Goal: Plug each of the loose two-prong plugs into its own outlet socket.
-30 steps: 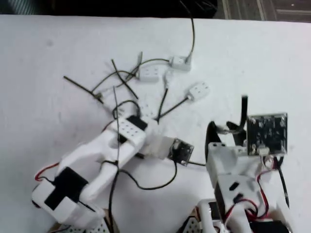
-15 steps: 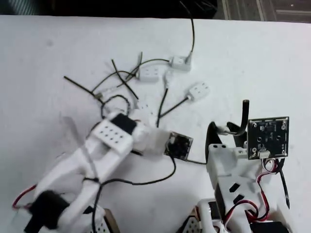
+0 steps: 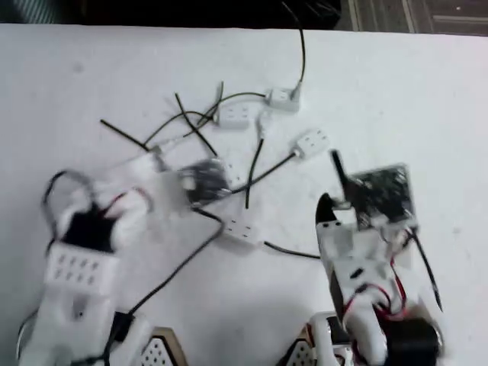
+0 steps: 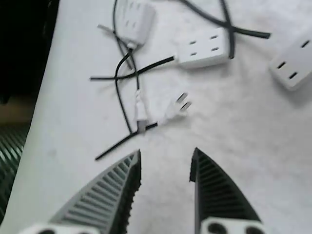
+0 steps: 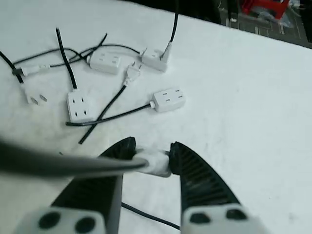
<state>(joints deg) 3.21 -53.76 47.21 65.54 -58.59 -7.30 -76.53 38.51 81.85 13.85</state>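
snugly inside right end effector [image 5: 152, 147] — plug [image 5: 154, 164]

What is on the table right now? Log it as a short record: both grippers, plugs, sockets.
left gripper: open, nothing between its fingers, over the bare table
right gripper: shut on a white plug, dark cord trailing off to one side
loose plug: flat on the table just beyond the left gripper's fingertips, two prongs bare, in no socket
outlet socket: nearest one ahead of the right gripper, slots empty
other sockets: several white ones scattered among the black cords
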